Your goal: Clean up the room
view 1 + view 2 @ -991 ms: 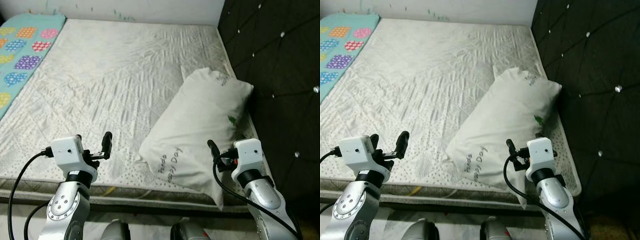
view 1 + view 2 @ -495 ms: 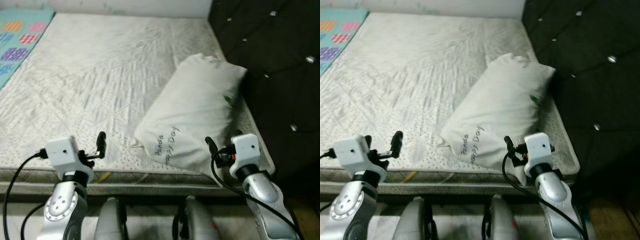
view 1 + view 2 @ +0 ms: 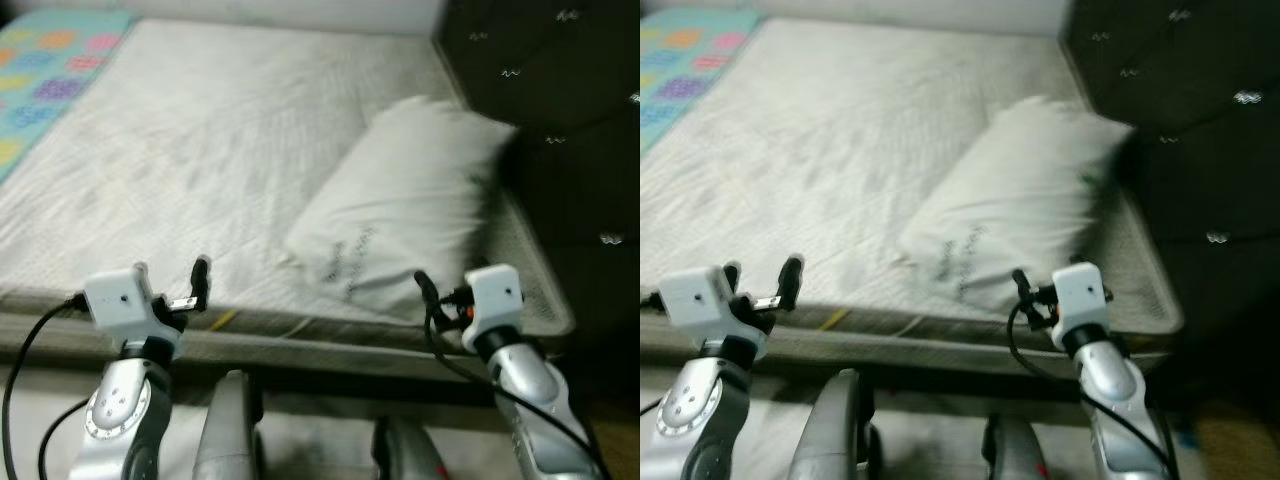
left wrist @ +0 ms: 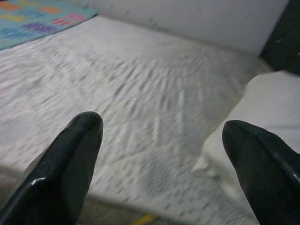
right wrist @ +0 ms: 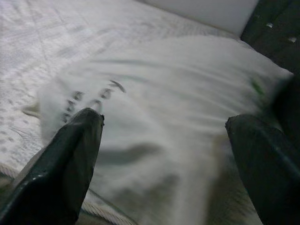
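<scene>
The pillow (image 3: 410,215) on the mattress (image 3: 180,170) is seemingly being approached; both the left gripper (image 4: 159,154) and right gripper (image 5: 161,159) are being held wide open and empty, so reaching comes next.

Dark tufted headboard (image 3: 560,90), rt side.

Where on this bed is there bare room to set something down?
The widest free patch is the bare mattress, bordered by the patterned blanket on the robot's left and the white pillow on its right. It is crowded by the dark headboard, where the pillow fills the corner.
</scene>
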Robot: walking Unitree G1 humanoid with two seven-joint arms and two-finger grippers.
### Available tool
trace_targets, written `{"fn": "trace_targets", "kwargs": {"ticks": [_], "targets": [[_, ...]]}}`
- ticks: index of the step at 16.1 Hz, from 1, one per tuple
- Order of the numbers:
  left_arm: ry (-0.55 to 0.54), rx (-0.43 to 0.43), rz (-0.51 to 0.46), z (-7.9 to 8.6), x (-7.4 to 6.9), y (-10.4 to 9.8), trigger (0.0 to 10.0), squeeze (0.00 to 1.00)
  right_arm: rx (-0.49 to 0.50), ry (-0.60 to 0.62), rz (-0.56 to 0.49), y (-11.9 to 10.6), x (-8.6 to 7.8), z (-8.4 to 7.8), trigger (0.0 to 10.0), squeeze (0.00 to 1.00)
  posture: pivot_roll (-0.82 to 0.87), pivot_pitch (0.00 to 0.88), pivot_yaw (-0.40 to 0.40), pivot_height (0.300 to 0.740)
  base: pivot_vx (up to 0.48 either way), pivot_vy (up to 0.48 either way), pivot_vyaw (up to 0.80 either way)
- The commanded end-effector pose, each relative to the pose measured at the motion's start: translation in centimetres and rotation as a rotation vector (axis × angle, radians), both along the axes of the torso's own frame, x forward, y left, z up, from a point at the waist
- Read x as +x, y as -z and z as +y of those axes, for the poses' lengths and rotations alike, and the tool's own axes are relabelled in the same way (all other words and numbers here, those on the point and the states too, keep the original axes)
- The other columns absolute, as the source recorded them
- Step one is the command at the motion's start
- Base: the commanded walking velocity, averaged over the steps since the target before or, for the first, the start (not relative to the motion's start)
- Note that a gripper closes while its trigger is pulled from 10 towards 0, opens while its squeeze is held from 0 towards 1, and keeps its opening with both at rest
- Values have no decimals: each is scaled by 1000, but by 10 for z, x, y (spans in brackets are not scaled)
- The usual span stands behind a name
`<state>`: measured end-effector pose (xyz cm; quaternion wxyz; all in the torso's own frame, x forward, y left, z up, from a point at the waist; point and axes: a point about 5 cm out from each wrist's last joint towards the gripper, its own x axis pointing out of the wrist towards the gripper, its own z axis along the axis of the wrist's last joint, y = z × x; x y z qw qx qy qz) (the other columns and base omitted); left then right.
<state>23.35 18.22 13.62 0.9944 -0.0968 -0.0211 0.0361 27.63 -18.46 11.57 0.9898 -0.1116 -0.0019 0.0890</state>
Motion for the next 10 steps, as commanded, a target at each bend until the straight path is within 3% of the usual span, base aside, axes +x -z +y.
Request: {"fn": "trace_targets", "kwargs": {"ticks": [1,9,10], "targets": [[-2,5,8,2,0,1,10000,0,0,-6,-5,-1,0,1,10000,0,-42,179,-19,619,409,0,0],[7,-1,9,1,0,1,10000,0,-9,11,-14,-1,1,-1,10000,0,-39,177,-17,619,407,0,0],[2,-17,22,0,1,3,10000,0,-14,16,-15,-1,1,-2,10000,0,-39,178,-17,619,0,0,0]]}}
